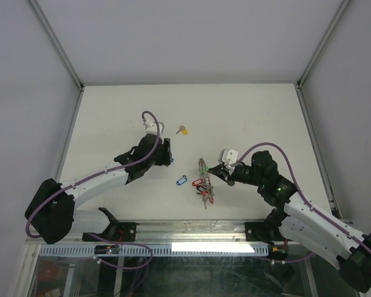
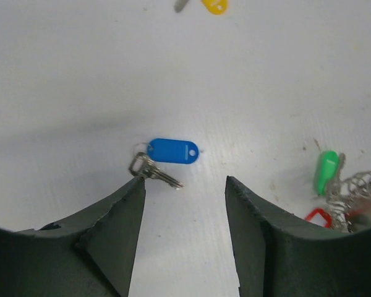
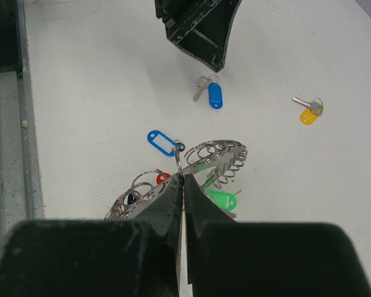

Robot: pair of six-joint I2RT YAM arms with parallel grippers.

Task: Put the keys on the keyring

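The left gripper [image 2: 185, 182] is partly open and holds nothing. The blue key [image 2: 166, 159] lies mid-frame, just above its tips, closer to the finger on the frame's left. The right gripper [image 3: 184, 180] is pinched tight on the keyring [image 3: 222, 151], low in its frame.

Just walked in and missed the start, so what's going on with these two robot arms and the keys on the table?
The right gripper is pinched shut on the keyring. The left gripper hangs open over the blue-tagged key, which lies on the table just ahead of its fingertips, not gripped. The yellow-tagged key lies loose farther back. Neither key is on the ring yet.
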